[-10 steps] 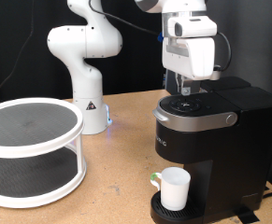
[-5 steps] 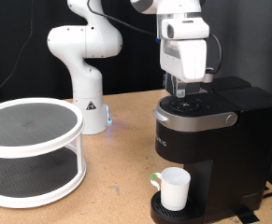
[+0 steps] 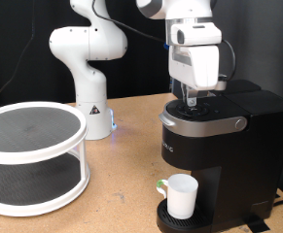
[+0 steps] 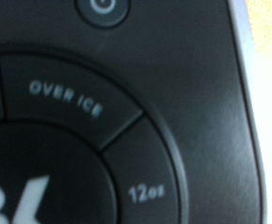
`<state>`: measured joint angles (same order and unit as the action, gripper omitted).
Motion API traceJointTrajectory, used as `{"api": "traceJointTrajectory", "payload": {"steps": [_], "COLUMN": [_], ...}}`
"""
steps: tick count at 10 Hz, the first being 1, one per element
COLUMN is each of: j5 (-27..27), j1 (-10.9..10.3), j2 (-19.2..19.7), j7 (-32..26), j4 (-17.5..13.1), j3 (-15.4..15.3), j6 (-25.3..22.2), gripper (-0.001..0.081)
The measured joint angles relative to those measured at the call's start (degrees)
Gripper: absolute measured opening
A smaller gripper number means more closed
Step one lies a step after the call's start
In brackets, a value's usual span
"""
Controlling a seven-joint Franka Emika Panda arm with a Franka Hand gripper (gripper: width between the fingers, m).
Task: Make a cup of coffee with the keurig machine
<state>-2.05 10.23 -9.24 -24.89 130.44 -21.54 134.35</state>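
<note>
From my station the gripper (image 3: 192,100) has dropped back onto the keurig machine (image 3: 219,146) lid after lifting slightly half a second ago, so I judge a button press is underway; fingers visible, fully shut; the cup (image 3: 181,197) waits on the drip base, at six o'clock below.

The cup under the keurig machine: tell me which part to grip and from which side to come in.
Grip the cup across its white body just below the open rim, coming in from the exterior view's bottom left. The keurig machine overhangs it from above and blocks the exterior view's right. The greenish handle points to the exterior view's left, so keep the fingers clear of it. The hand hangs over the machine's lid.
</note>
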Motion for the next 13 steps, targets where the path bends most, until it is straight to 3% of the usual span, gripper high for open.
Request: {"api": "traceJointTrajectory", "payload": {"steps": [10, 13], "j5": [2.24, 2.77], "j1": [-0.20, -0.13], "j2": [1.12, 1.77], "j7": [2.99, 3.85], "j4": [0.37, -1.02], "j3": [-1.88, -1.85], "j6": [0.63, -2.81], "gripper": [0.0002, 0.0002]}}
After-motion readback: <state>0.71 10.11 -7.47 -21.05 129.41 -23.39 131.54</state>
